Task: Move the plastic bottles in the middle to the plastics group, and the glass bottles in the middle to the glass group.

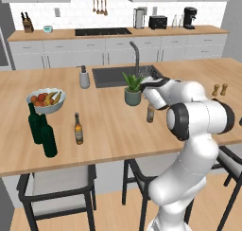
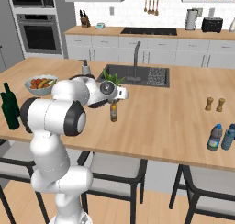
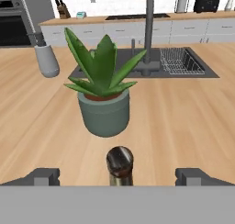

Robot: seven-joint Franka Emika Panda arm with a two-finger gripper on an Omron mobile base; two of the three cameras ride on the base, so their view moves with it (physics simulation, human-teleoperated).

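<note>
The two-finger gripper is standing wide open, holding nothing, its dark tips flanking the cap of a small brown glass beer bottle directly below and between them. That bottle is standing upright on the wooden counter, long axis vertical, neck pointing up toward the hand; a potted green plant in a grey pot is sitting just beyond. It is not the last middle bottle left; another brown beer bottle is still standing apart from both groups.
</note>
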